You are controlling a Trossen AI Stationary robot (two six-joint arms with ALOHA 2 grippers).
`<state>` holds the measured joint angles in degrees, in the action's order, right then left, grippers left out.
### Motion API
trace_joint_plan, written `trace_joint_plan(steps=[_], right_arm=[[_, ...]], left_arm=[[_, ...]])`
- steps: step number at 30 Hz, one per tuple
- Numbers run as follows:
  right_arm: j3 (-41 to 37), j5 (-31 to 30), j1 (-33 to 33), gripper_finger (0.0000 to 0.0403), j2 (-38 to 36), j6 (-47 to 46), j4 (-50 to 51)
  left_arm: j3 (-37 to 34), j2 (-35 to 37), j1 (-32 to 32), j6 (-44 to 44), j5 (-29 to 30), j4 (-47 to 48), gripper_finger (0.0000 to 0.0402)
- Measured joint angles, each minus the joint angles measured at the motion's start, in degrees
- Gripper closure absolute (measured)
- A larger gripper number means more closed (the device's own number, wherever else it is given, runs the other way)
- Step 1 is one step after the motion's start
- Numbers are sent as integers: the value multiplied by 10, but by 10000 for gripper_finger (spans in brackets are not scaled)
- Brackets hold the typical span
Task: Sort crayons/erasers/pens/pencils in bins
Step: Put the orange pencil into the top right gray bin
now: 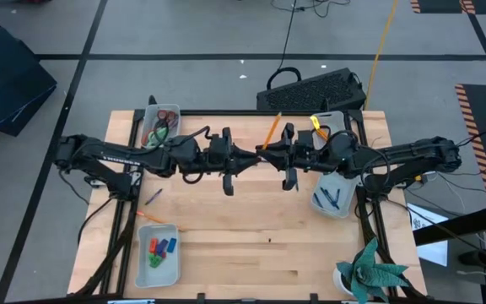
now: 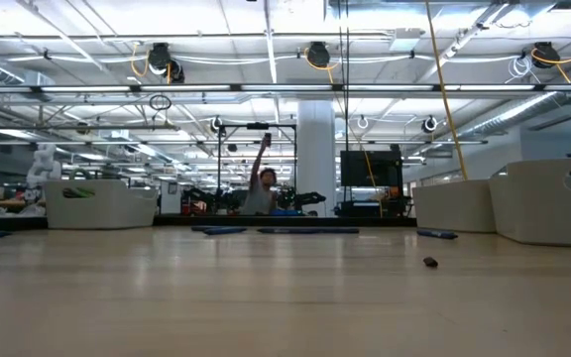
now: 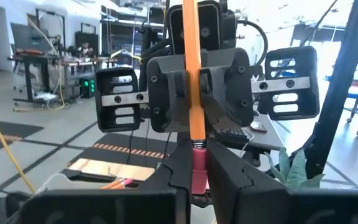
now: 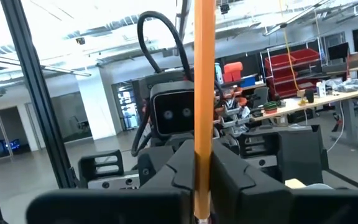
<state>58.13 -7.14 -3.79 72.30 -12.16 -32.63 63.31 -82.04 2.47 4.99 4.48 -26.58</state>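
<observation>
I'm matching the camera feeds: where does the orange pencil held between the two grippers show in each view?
High view: pencil, above centre, between both grippers.
Low view: not in it.
Left wrist view: upright at centre, clamped by both.
Right wrist view: upright at centre.
Shared landmark: the facing gripper behind it.

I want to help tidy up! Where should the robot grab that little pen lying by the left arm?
Take the pen around its middle, from straight above, fingers across its thin body: it lies flat and slanted on bare wood, with room either side. The left gripper looks nearer, but it and the right gripper are both shut on the pencil above mid-table.
</observation>
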Motion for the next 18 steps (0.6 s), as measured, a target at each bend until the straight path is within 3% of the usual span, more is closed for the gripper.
trace_joint_plan(steps=[4,7,13,18], right_arm=[[6,-1,0,386,0,9,21],[38,-1,3,386,-4,12,107],[158,-16,41,386,-8,-4,432],[281,-37,104,386,-7,-59,790]], left_arm=[[0,3,2,-12,9,9,343],[0,21,2,-21,11,29,298],[0,98,2,-96,27,111,202],[0,195,2,-115,29,239,161]])
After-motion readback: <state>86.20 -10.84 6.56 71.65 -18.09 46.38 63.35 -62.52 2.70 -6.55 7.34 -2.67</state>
